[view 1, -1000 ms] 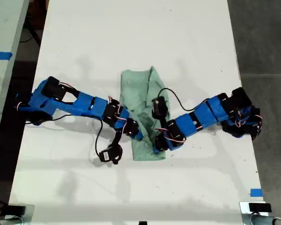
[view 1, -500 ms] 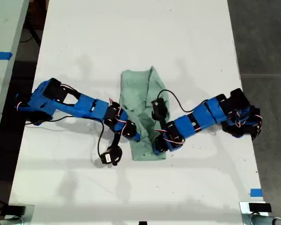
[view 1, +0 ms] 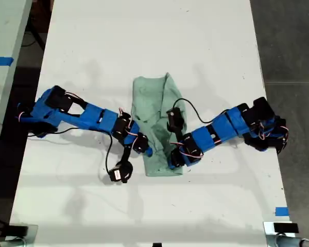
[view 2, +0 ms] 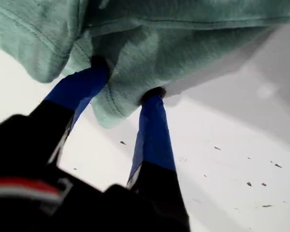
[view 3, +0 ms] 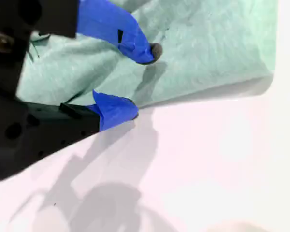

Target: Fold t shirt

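The t shirt lies on the white counter, near its middle in the exterior view, folded into a long narrow strip that runs away from the near edge; its pale green cloth is creased and one flap overlaps the rest along its length. Two blue arms reach in from opposite sides, one from the exterior view's left and the other from the exterior view's right, and each ends at a long edge of the strip, toward its nearer end; I cannot tell which of them carries which camera.

In the first wrist view, the first tool has its two blue fingers set apart, with both tips buried in a bunched fold of the shirt that hangs over them; whether they are pinching the cloth I cannot tell. In the second wrist view, the second tool stands spread at the shirt's edge; one fingertip sits over the cloth, the other is beside the hem over the bare counter, and nothing is clamped between them.

The counter is plain white with a few dark specks; a small piece of blue tape sits near its corner at the exterior view's lower right. Grey floor shows on the exterior view's right; a second pale table with blue tape stands at the exterior view's left.
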### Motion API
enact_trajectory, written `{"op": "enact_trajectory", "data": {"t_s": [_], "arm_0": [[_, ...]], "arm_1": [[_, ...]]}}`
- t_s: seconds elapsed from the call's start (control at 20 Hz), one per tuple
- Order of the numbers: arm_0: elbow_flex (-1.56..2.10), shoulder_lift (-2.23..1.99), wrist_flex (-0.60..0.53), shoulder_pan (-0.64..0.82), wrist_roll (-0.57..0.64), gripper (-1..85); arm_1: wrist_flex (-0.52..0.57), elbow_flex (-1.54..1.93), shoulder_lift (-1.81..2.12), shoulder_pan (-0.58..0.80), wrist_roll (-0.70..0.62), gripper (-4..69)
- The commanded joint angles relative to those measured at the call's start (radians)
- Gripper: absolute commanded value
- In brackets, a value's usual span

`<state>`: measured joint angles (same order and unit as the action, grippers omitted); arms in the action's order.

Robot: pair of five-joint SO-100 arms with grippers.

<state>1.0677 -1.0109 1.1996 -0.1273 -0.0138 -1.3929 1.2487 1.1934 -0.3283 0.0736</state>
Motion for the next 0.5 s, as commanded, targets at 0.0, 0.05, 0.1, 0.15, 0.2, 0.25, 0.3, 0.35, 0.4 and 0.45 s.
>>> {"op": "enact_trajectory", "data": {"t_s": [0.0,0.05,0.1,0.15,0.2,0.25,0.3,0.35,0.4,0.45], "arm_0": [[-0.094,0.002,-0.014,-0.006,-0.011,16.0],[-0.094,0.014,-0.015,-0.005,-0.009,16.1],[-0.094,0.028,-0.02,-0.002,-0.008,16.0],[-0.094,0.041,-0.029,-0.002,-0.006,15.7],[-0.094,0.052,-0.037,-0.002,-0.003,15.0],[-0.094,0.058,-0.04,0.002,0.0,12.6],[-0.094,0.06,-0.043,0.003,0.009,9.0],[-0.095,0.055,-0.041,0.003,0.003,-0.3],[-0.095,0.046,-0.044,0.0,0.002,-0.3],[-0.095,0.037,-0.048,-0.003,0.009,-0.3]], "arm_1": [[-0.012,-0.074,0.008,-0.017,-0.005,18.0],[-0.012,-0.074,0.009,-0.017,-0.005,18.0],[-0.012,-0.075,0.009,-0.017,-0.006,18.1],[-0.012,-0.077,0.009,-0.017,-0.006,18.1],[-0.012,-0.08,0.008,-0.017,-0.006,18.1],[-0.012,-0.081,0.008,-0.017,-0.006,18.1],[-0.012,-0.081,0.008,-0.017,-0.006,18.1],[-0.012,-0.081,0.008,-0.017,-0.006,18.1],[-0.012,-0.081,0.008,-0.017,-0.006,17.8],[-0.012,-0.081,0.009,-0.017,-0.003,16.3]]}}
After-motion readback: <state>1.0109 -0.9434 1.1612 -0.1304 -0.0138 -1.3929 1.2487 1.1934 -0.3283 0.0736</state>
